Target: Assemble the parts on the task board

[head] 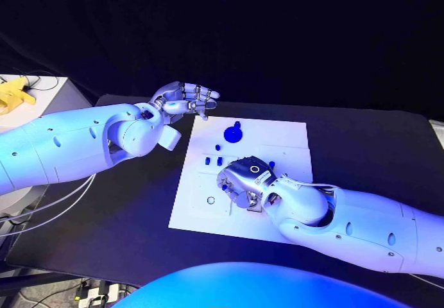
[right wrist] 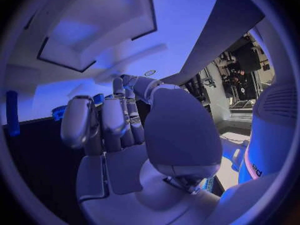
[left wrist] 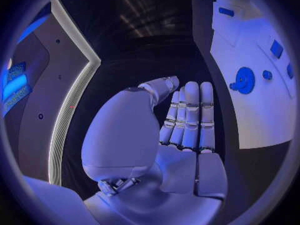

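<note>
Nearest you, your right hand (head: 244,184) sits low over the middle of the task board (head: 278,138), fingers curled downward. You cannot tell from the head view or the right wrist view whether it is gripping a part or merely hovering, since its own bulk hides whatever lies beneath.

Just left of that hand, small blue parts (head: 213,162) stand on the board, and a small ring-shaped mark (head: 211,200) lies nearer you on the left side. Further off, a round blue part (head: 232,134) rests near the far edge.

Beyond the board's far left corner, your left hand (head: 185,99) hangs above the table, released, grasping nothing; the left wrist view shows its fingers straight and together.

The main risk, I judge, is working blind: with the right hand covering its own target, a misaligned press could jam or tip a piece. A sideways sweep could also knock the small parts beside it, or drag the board.
</note>
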Robot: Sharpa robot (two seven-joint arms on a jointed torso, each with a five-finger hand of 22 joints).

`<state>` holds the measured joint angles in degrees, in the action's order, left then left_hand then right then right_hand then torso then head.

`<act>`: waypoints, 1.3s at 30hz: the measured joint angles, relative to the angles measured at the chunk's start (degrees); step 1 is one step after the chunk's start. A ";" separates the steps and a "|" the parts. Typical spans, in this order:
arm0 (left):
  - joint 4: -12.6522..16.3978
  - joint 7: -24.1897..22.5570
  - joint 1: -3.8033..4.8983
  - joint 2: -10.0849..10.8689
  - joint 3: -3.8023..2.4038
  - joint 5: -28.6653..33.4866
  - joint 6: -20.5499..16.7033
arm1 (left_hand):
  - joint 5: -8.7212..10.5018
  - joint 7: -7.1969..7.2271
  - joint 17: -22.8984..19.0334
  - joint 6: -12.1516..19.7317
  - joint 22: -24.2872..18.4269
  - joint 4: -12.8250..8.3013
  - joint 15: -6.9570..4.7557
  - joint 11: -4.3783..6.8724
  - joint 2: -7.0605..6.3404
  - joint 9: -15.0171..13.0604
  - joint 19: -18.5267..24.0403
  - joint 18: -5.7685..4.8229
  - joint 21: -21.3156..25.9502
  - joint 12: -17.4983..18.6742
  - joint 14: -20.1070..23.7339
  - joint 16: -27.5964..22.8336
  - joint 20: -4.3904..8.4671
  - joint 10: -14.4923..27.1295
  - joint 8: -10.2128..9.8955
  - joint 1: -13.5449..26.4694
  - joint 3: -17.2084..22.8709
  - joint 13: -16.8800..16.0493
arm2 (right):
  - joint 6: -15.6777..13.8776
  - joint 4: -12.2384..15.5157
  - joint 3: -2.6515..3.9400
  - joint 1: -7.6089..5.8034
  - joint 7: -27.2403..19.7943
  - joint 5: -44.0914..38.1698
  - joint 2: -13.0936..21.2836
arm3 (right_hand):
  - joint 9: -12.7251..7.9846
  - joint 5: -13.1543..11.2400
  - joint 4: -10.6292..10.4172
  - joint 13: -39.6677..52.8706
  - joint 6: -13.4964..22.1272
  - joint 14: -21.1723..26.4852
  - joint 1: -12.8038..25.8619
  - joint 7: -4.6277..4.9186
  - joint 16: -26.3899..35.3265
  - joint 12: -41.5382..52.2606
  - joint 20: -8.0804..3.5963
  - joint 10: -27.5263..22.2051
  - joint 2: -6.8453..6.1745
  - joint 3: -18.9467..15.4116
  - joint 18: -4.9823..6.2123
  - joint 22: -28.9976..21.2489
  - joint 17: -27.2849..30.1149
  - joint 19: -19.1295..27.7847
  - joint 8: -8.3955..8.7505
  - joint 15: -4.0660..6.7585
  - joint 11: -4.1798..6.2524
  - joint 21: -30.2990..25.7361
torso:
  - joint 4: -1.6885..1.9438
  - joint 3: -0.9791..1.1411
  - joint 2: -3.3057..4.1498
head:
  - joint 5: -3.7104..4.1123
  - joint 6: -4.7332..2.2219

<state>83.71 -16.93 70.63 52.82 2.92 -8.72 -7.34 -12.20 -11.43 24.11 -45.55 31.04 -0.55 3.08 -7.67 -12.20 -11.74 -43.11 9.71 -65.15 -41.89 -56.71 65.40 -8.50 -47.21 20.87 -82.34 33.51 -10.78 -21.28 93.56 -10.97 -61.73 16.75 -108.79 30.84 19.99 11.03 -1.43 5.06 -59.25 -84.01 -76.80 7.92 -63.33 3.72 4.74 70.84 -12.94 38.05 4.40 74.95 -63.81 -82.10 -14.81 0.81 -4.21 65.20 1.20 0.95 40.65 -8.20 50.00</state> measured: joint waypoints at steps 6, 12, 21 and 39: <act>0.02 0.05 0.00 0.08 0.00 -0.01 0.05 | 0.00 -0.01 -0.03 -0.01 0.00 0.00 0.00 0.00 0.00 0.02 0.00 0.00 0.01 0.00 0.00 0.00 0.00 0.00 0.00 0.00 0.00 0.02 | 0.57 0.08 -0.07 0.03 -0.39 -0.02 0.20 | -0.80 -0.77 -0.13 -1.30 2.59 1.04 0.41 0.03 1.79 -0.01 0.82 -5.28 -1.77 -0.87 0.09 -0.06 2.22 1.81 1.78 -1.05 -0.81 -3.99 | -0.02 0.01 0.00 | -0.03 0.00; 0.03 0.11 0.00 0.13 0.00 -0.01 0.10 | 0.00 -0.01 -0.03 -0.01 0.00 0.00 0.00 0.00 0.00 0.02 0.00 0.00 0.01 0.00 0.00 0.00 0.00 0.00 0.00 0.00 0.00 0.02 | 0.74 0.15 -0.16 0.10 -0.50 0.00 0.54 | -1.24 -1.28 -0.02 -1.39 4.93 4.63 -0.03 -0.24 6.41 0.17 1.55 -10.29 -2.23 -3.24 1.80 -3.36 7.85 5.19 3.61 -1.72 -1.82 -11.65 | 0.00 0.01 -0.01 | 0.03 0.00; 0.04 0.23 0.00 0.18 0.00 -0.02 0.22 | 0.00 -0.22 -0.03 0.20 -0.04 0.00 0.00 0.00 0.00 0.02 0.00 0.00 0.01 0.00 0.00 0.00 0.00 0.43 0.00 0.00 0.00 0.01 | -0.23 0.64 -0.14 0.10 -0.29 0.03 1.50 | -1.74 -1.28 -0.32 -1.25 6.74 7.17 -1.86 -0.26 8.53 1.30 2.24 -13.56 -1.77 -7.03 2.68 -6.28 12.09 7.33 5.14 -2.24 -2.42 -17.90 | 0.02 0.02 0.02 | 0.12 0.00; -0.01 0.39 0.00 0.27 0.02 -0.02 0.59 | 0.00 -0.22 -0.02 0.20 -0.06 0.00 0.00 -0.01 0.00 0.07 0.00 0.00 0.01 0.00 0.00 0.00 0.00 0.42 0.00 0.00 0.00 0.06 | -4.35 7.91 1.19 -5.67 -1.28 7.62 15.62 | -1.91 -1.85 -2.37 -1.12 6.01 4.53 -1.77 0.46 3.22 5.54 1.52 -10.88 -1.88 -7.46 2.69 -2.54 9.76 3.91 5.76 -1.47 -1.39 -10.63 | -0.38 0.00 -0.12 | 1.88 -1.63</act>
<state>83.70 -16.55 70.63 53.09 2.93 -8.75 -6.75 -12.20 -11.64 24.08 -45.35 30.98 -0.56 3.08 -7.68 -12.20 -11.67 -43.10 9.71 -65.14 -41.89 -56.71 65.40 -8.50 -46.79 20.86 -82.34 33.52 -10.72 -25.62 101.47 -9.78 -67.40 15.47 -101.17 46.46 18.08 9.18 -3.80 3.94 -53.23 -79.48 -78.57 8.39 -60.11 9.26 6.26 59.96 -14.82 30.59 7.09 72.41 -54.05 -78.19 -9.05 -0.65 -5.59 54.57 0.81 0.95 40.53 -6.32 48.37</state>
